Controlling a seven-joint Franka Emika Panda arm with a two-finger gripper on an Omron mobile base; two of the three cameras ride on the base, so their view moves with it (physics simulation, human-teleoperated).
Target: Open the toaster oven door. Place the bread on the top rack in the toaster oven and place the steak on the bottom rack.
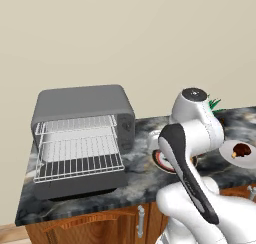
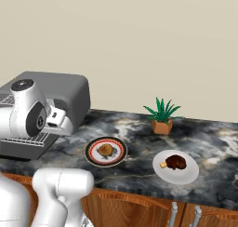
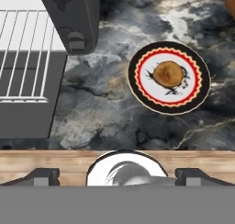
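The grey toaster oven [image 1: 82,105] stands at the counter's left end. Its door [image 1: 82,184] lies folded down flat in front. Inside, the top rack [image 1: 75,124] and the bottom rack [image 1: 79,159] are bare wire grids. The golden-brown bread [image 3: 169,74] lies on a red-and-black rimmed plate [image 2: 91,158] right of the oven. Farther right, the dark steak [image 2: 175,162] rests on a white plate [image 2: 186,175]. My gripper [image 3: 118,175] hovers open and empty above the counter's front edge, near and left of the bread; its hand [image 2: 58,120] hangs between oven and plate.
A small potted plant [image 2: 161,115] stands at the back of the dark marble counter [image 2: 139,133]. The oven's knob panel [image 3: 75,16] and open door [image 3: 23,113] lie close to the hand's left. Wooden cabinet fronts [image 1: 100,225] run below the counter.
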